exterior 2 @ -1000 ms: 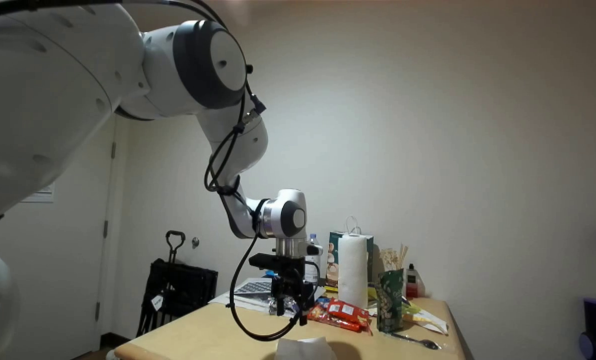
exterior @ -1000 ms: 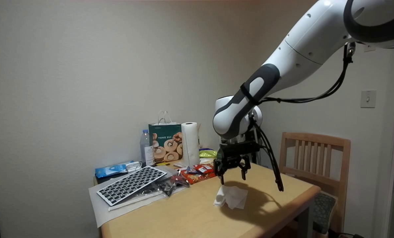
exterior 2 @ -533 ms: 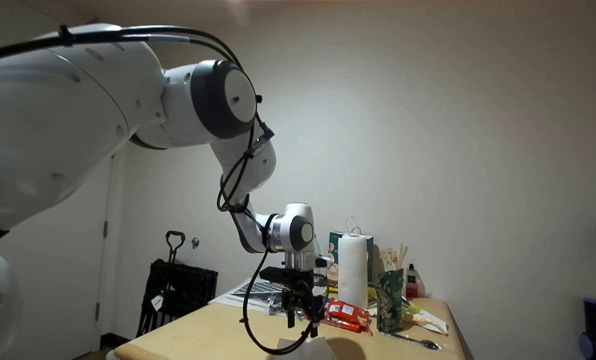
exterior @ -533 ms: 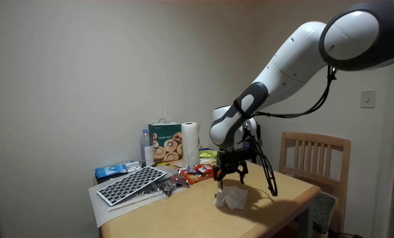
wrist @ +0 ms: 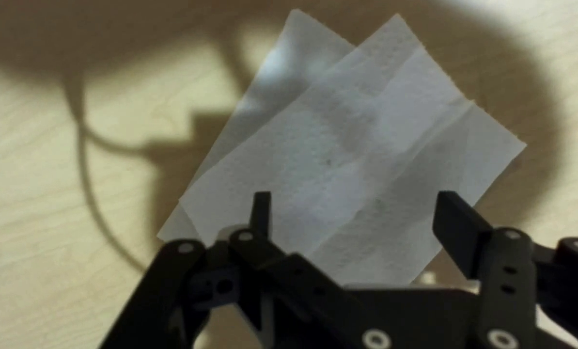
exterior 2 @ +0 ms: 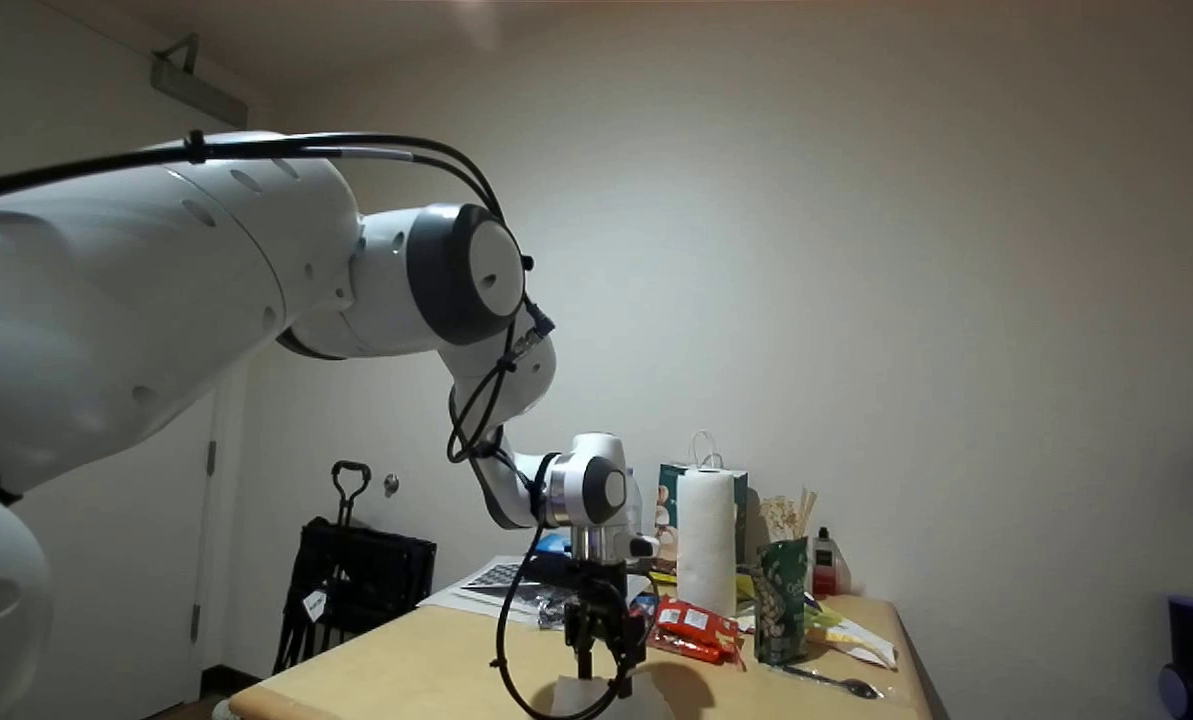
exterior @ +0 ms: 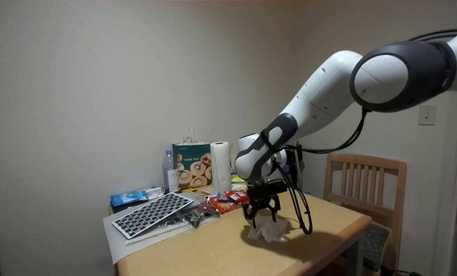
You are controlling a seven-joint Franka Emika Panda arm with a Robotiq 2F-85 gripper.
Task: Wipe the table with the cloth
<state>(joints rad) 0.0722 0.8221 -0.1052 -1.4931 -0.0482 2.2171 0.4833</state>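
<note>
One tool (wrist: 355, 203) has come down, its two fingers (wrist: 456, 232) wide apart and empty over one white cloth (wrist: 337, 145).

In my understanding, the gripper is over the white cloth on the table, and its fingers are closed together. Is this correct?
Not fully: the wrist view shows the fingers apart, not closed. The gripper is indeed over the white cloth on the table.

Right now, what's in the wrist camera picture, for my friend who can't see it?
A white cloth, its layers overlapping, lies on a pale wooden table, with dark shadows around it. A black gripper pokes in from the bottom edge, its jaws open.
</note>
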